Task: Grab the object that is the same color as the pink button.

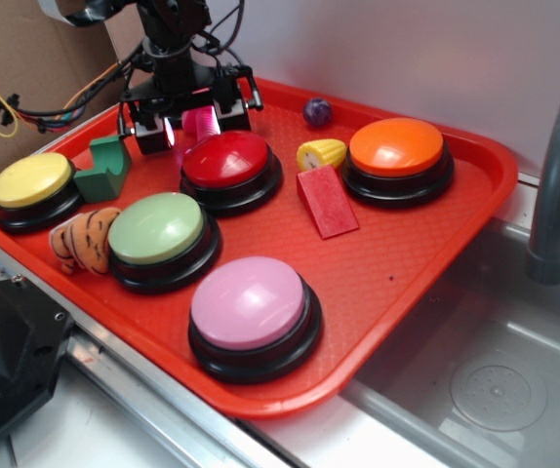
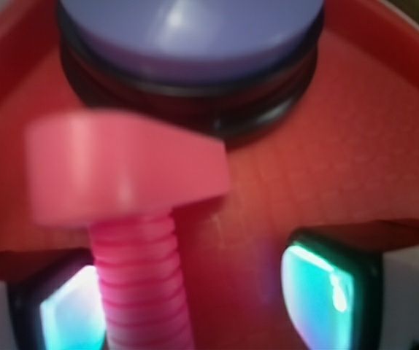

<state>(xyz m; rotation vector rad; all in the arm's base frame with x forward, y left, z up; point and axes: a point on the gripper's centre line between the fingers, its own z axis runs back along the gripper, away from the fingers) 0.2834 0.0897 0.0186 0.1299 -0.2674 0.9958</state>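
The object, a small pink toy hammer (image 1: 200, 122), lies at the back of the red tray (image 1: 436, 234), just behind the red button (image 1: 229, 161). My gripper (image 1: 190, 119) is down around it, open, one finger on each side. In the wrist view the hammer (image 2: 125, 171) fills the left half, blurred. Its ribbed handle runs down beside the left pad (image 2: 63, 313), while the right pad (image 2: 319, 292) stands well apart from it. The pink button (image 1: 251, 302) sits at the tray's front edge.
A blue-purple button (image 2: 187, 29) is straight ahead in the wrist view. Also on the tray are yellow (image 1: 31, 180), green (image 1: 158, 229) and orange (image 1: 397, 146) buttons, a green block (image 1: 104, 168), a red wedge (image 1: 327, 200), a toy corn (image 1: 321, 153), a striped plush (image 1: 83, 239) and a purple ball (image 1: 317, 111). To the right are a sink and a faucet (image 1: 558, 185).
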